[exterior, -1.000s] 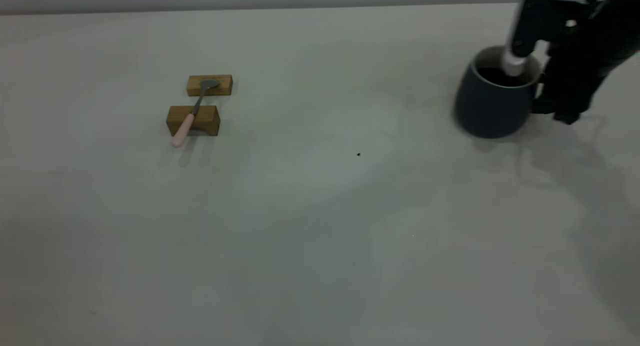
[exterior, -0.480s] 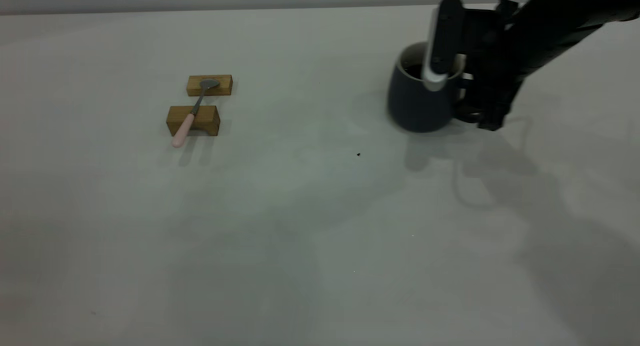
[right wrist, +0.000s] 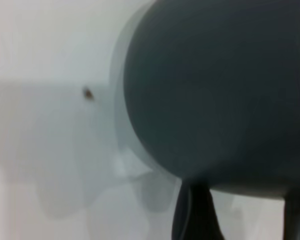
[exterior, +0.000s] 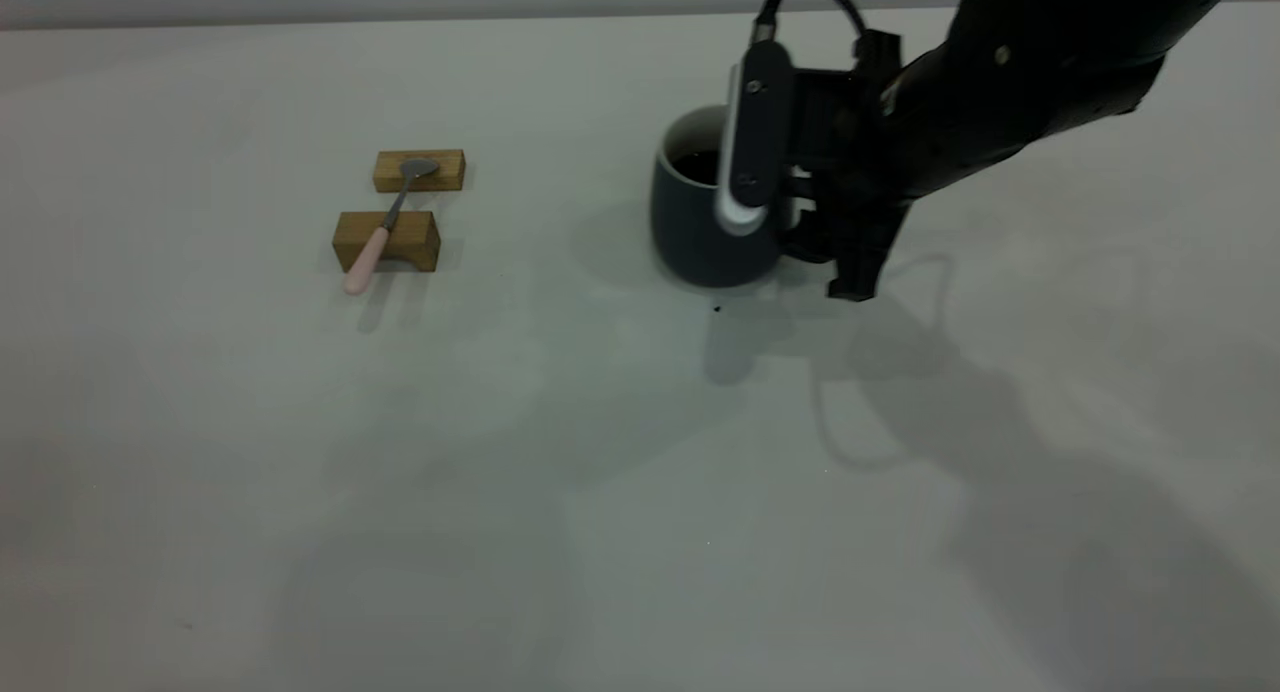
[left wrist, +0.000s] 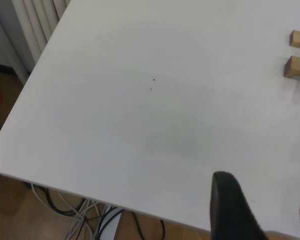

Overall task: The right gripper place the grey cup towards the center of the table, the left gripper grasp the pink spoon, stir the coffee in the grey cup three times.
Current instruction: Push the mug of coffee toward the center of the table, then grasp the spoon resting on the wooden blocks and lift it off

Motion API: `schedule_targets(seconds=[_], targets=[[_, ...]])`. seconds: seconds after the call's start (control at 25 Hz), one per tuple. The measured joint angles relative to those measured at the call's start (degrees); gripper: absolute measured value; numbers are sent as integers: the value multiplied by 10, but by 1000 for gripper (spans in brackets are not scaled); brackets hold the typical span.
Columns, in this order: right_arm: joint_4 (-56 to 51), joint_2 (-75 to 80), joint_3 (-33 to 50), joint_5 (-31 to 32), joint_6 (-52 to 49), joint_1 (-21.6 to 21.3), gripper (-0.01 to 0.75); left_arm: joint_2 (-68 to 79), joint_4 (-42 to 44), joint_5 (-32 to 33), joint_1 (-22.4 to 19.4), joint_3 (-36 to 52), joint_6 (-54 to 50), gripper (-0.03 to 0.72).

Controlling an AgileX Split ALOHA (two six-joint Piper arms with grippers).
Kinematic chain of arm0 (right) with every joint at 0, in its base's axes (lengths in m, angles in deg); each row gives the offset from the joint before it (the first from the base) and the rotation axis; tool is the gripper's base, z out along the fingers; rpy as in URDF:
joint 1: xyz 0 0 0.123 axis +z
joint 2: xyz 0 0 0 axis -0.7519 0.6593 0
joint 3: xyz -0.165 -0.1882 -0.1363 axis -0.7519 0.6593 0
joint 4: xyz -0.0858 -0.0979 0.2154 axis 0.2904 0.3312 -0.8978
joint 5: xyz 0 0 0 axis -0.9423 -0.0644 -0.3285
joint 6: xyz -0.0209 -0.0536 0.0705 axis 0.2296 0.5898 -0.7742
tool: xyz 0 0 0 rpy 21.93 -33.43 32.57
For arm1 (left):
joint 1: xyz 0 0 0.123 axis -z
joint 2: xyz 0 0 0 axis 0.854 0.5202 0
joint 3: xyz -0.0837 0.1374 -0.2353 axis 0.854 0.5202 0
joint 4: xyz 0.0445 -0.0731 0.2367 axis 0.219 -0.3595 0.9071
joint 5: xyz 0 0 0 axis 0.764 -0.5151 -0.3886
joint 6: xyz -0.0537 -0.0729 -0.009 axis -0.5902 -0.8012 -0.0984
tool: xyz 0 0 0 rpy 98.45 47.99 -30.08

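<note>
You have a wide, plain off-white matte worktop [exterior: 560,452]; near its middle sits a rounded dark blue-grey mug [exterior: 690,234] with a white rim, resting on the surface; just in front of the mug lies a small dark speck [exterior: 717,309]; well apart to the left stand two small wooden blocks, a flat one [exterior: 420,171] behind and a notched one [exterior: 386,241] in front, near each other but not touching; from the left wrist view you see the worktop's rounded corner [left wrist: 0,165].
</note>
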Motion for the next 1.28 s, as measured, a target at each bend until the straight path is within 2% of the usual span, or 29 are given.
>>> schedule_targets(seconds=[0.24, 0.32, 0.44, 0.56, 0.72, 0.84, 0.92, 0.96, 1.08, 1.2, 1.28], targets=[[1, 1, 0, -56, -59, 16, 574, 0, 0, 0, 0, 0, 0, 415], [1, 1, 0, -47, -73, 16, 574, 0, 0, 0, 0, 0, 0, 415], [-12, -8, 0, 15, -93, 13, 574, 0, 0, 0, 0, 0, 0, 415], [-50, -42, 0, 119, -134, 10, 574, 0, 0, 0, 0, 0, 0, 415], [-133, -140, 0, 283, -238, 10, 574, 0, 0, 0, 0, 0, 0, 415], [-193, -241, 0, 447, -339, 10, 574, 0, 0, 0, 0, 0, 0, 415], [-191, -304, 0, 563, -394, 10, 574, 0, 0, 0, 0, 0, 0, 415], [-179, -334, 1, 627, -420, 10, 574, 0, 0, 0, 0, 0, 0, 415], [-96, -415, 19, 761, -568, 10, 574, 0, 0, 0, 0, 0, 0, 415], [21, -495, 80, 828, -698, 10, 574, 0, 0, 0, 0, 0, 0, 415], [77, -552, 132, 849, -751, 10, 574, 0, 0, 0, 0, 0, 0, 415]])
